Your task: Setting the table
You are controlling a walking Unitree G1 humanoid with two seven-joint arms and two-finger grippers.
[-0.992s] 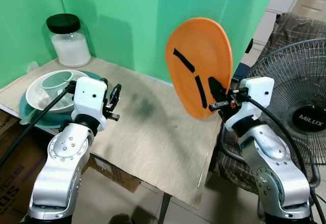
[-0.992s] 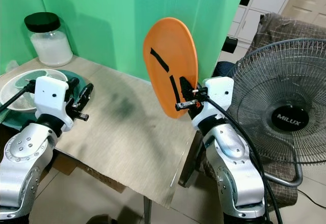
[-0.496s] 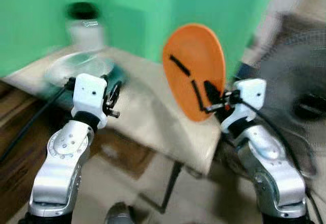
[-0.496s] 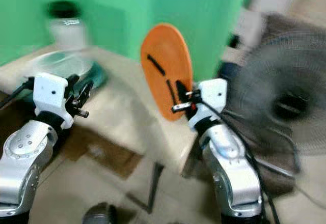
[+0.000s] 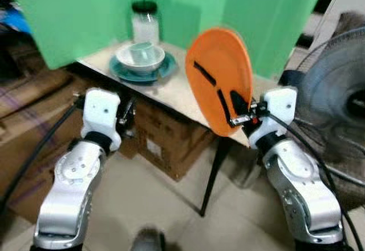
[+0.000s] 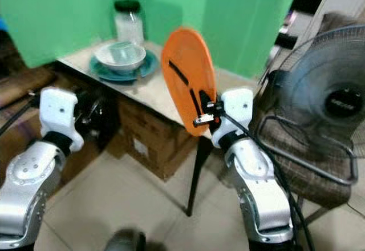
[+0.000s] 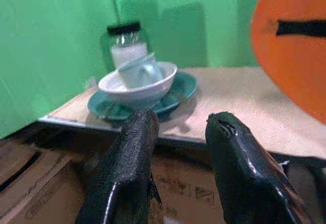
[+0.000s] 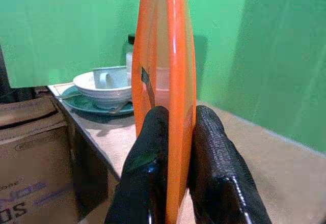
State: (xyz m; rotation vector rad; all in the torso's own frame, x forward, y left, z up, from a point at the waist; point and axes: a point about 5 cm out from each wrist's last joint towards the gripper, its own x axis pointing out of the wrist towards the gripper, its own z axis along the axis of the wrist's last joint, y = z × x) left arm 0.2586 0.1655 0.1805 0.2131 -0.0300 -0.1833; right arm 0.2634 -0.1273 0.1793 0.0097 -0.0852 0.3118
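Camera backed off table [image 5: 171, 94] | right tool [image 8: 173, 132] clamps upright orange plate [image 5: 219, 80] edge

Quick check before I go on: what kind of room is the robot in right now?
Probably a lived-in room fitted up as a test corner, not a proper dining room: a green backdrop behind a small table with stacked dishes, cardboard boxes beneath, and a standing fan. The right gripper holds an orange plate.

The round orange plastic plate [image 8: 168, 76] looks glossy; the black rubbery fingers [image 8: 211, 173] are pebbled; the beige worktop [image 7: 244, 107] is matt.
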